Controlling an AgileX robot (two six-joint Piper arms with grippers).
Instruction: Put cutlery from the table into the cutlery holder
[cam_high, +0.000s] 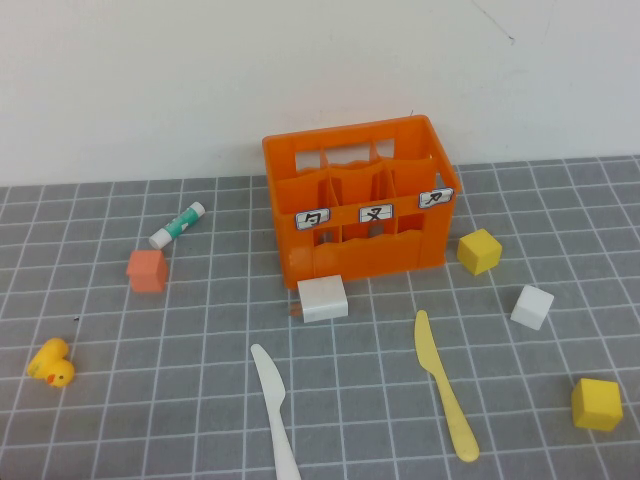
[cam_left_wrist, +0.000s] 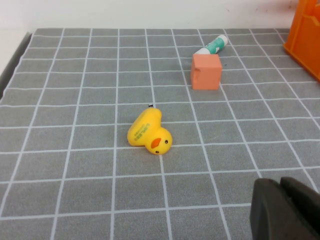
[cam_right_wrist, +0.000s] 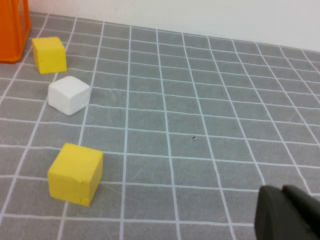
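Note:
The orange cutlery holder (cam_high: 360, 200) stands at the back middle of the grey grid table (cam_high: 120, 420), its compartments empty; a corner shows in the left wrist view (cam_left_wrist: 306, 40) and the right wrist view (cam_right_wrist: 12, 30). The white knife (cam_high: 274, 408) lies in front of it, left of centre, running off the near edge. The pale yellow knife (cam_high: 443, 396) lies to its right. Neither arm shows in the high view. My left gripper (cam_left_wrist: 280, 182) is shut and empty over the table's left part. My right gripper (cam_right_wrist: 282, 190) is shut and empty over the right part.
A white block (cam_high: 323, 298) sits against the crate's front. An orange cube (cam_high: 146, 270), a glue stick (cam_high: 177, 224) and a yellow duck (cam_high: 51, 363) are at the left. Yellow cubes (cam_high: 479, 250) (cam_high: 596, 403) and a white cube (cam_high: 532, 306) are at the right.

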